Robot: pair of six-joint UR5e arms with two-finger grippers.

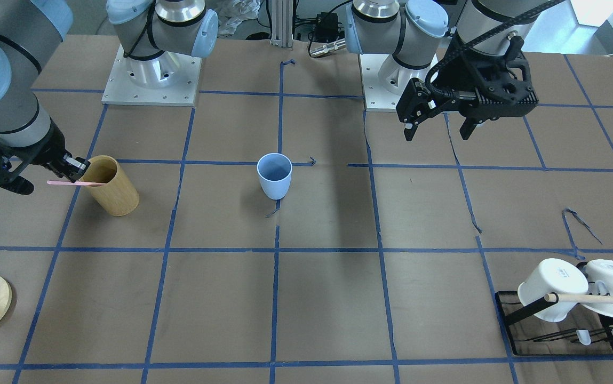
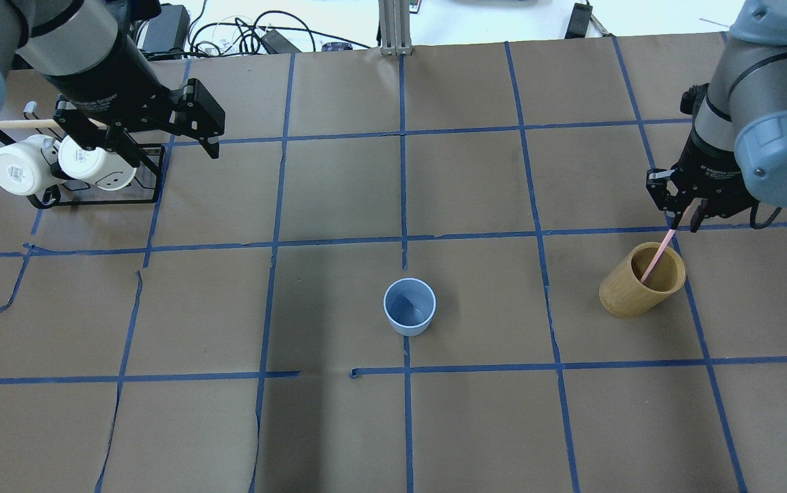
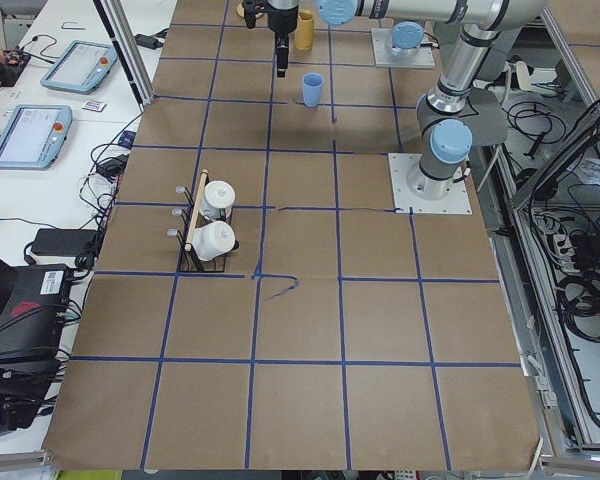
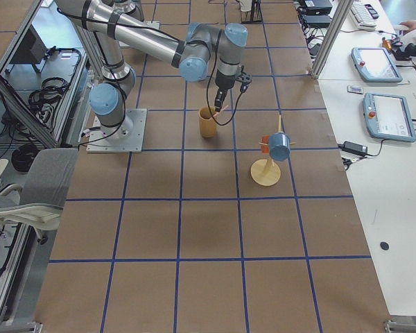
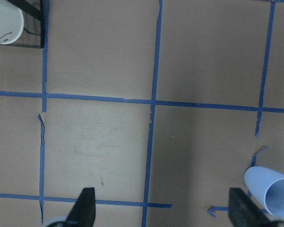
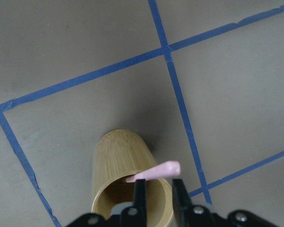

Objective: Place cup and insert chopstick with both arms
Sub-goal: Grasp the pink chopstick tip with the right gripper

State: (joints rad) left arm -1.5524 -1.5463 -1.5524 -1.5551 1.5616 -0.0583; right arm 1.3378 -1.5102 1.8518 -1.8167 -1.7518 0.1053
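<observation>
The right gripper (image 6: 157, 191) has its fingers (image 6: 140, 191) part open around a pink chopstick (image 6: 154, 172). The chopstick's lower end reaches into the mouth of the bamboo holder (image 2: 642, 281), which stands on the robot's right side of the table. The left gripper (image 1: 437, 130) hangs with its fingers spread wide and empty, above brown paper between the mug rack (image 2: 153, 185) and the blue cup (image 2: 409, 306). The cup stands upright at mid-table, well apart from both grippers.
</observation>
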